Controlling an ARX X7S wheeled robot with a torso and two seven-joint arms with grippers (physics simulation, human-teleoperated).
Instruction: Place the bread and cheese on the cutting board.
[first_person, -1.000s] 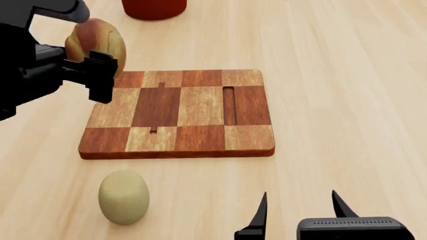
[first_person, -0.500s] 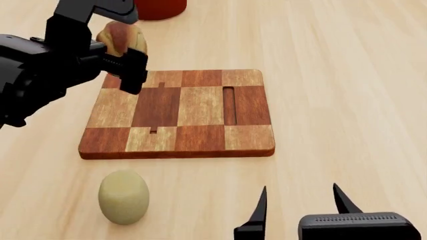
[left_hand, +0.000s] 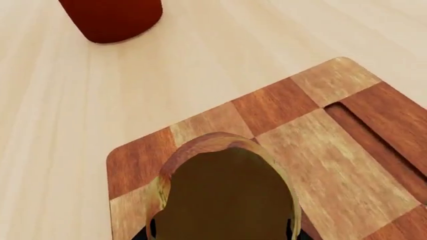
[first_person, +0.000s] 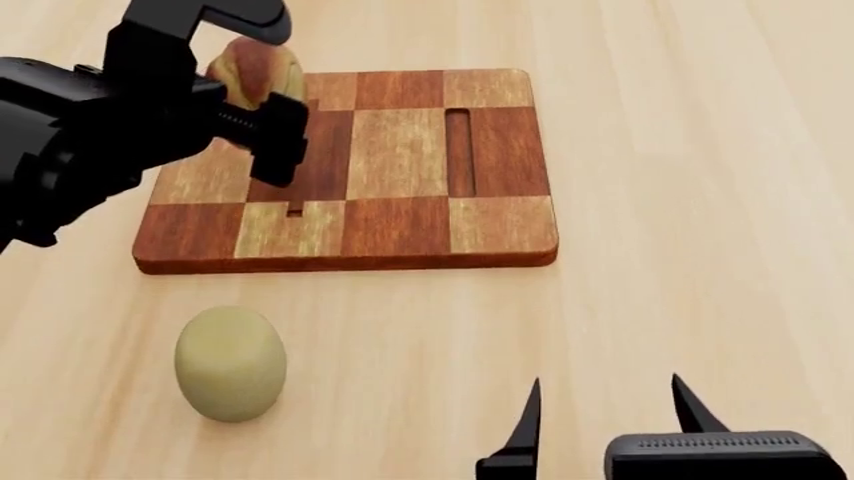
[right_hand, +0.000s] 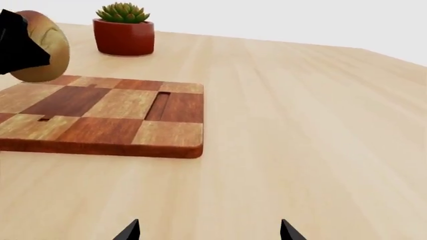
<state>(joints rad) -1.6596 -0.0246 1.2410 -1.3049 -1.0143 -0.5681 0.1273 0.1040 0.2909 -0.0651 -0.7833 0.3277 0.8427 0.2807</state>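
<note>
L fingers (first_person: 254, 95): pinching bread (first_person: 254, 62), held above board's (first_person: 400, 150) far-left corner
R fingers (first_person: 607, 420): spread, nothing between; near table (first_person: 694, 150) near edge
cheese (first_person: 231, 362): on table, just off board's near-left corner

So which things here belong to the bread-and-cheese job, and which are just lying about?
Part of the job:
- bread, held by the left gripper above the cutting board's far left corner
- cheese, on the table, off the board
- cutting board

Just there:
- red pot holding a succulent
- right gripper, open and empty
</note>
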